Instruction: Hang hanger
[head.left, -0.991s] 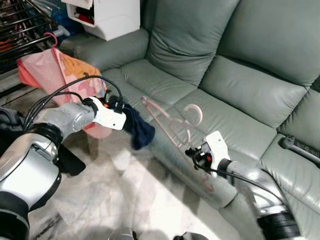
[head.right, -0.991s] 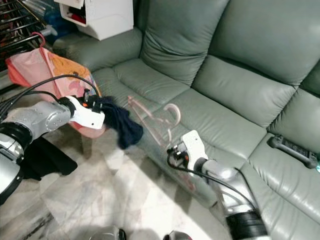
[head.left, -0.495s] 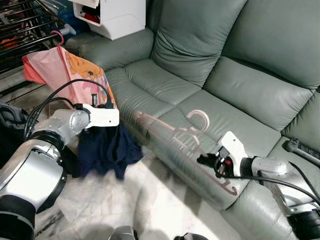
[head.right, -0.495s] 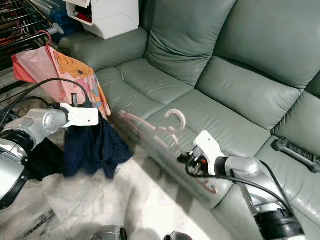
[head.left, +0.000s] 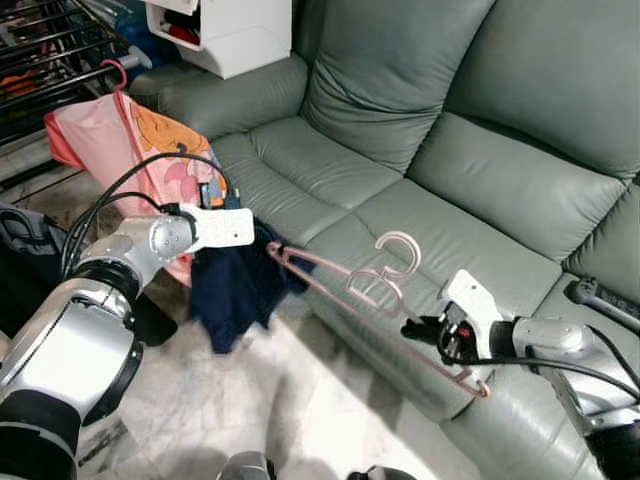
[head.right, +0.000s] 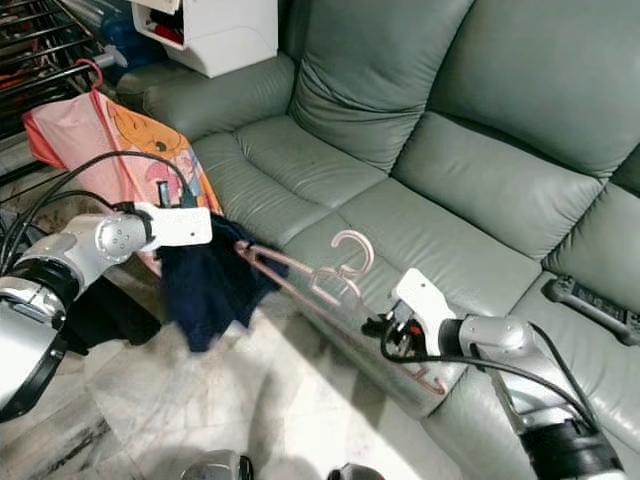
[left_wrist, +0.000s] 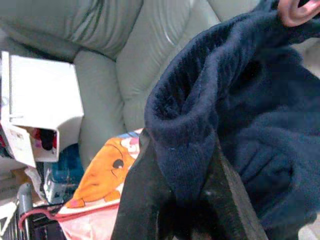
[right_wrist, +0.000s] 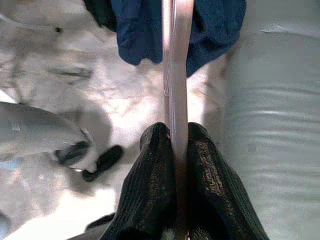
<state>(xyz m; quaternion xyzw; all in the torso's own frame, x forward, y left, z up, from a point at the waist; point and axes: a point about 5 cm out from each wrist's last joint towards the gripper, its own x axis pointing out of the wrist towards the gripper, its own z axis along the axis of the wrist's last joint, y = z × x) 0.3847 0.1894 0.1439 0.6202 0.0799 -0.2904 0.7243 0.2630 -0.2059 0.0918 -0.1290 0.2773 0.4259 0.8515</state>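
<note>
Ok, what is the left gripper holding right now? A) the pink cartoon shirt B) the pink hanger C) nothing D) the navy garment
D: in the left wrist view the left gripper is pinched on a fold of the navy garment, while the right gripper clamps the pink hanger.

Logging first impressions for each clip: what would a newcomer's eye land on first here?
Probably the pink hanger, held out over the front edge of the grey-green sofa by the right end effector, its far tip reaching the dark blue garment. That garment dangles from the left end effector. Further left, a pink cartoon-print garment hangs on a rack.
</note>
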